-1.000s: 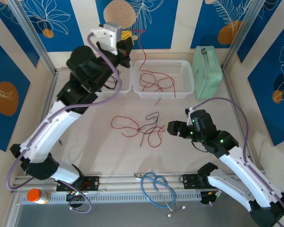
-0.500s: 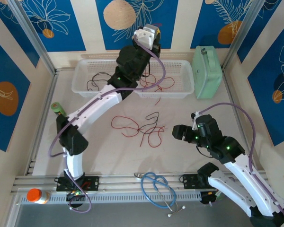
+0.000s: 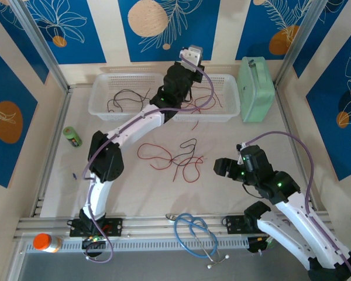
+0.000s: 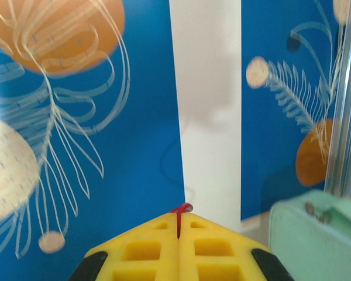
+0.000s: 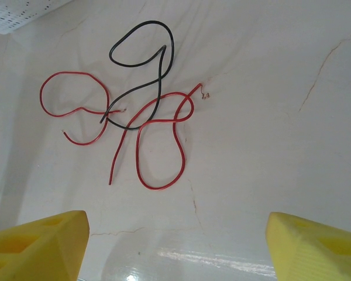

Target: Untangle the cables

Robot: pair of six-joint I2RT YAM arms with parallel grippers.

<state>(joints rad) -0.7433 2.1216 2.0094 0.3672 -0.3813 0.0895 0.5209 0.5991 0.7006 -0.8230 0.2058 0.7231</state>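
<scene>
1. Left gripper (image 4: 179,227): the fingers are clenched on a red wire (image 4: 179,209), and a short loop of it stands just above the pinch line. The arm reaches to 12 o'clock of the table (image 3: 123,181), over the right basket (image 3: 229,111). The likely reason is to drop the freed strand in with the red wires (image 3: 207,103) already there.
2. Left basket (image 3: 99,105): it holds black wires (image 3: 126,97). The two baskets appear to be for sorting by colour.
3. Unsorted cables: a tangle (image 3: 174,158) lies at table centre, apart from both baskets. In the right wrist view, one black strand (image 5: 161,76) crosses the red loops (image 5: 180,161) at several places.
4. Right gripper (image 5: 175,240): the fingers are released, spread wide, and grasp nothing. It hovers at 3 o'clock of the tangle, apparently ready to pick the next strand.
5. Caution: lifting one strand is likely to drag the crossed ones with it.
</scene>
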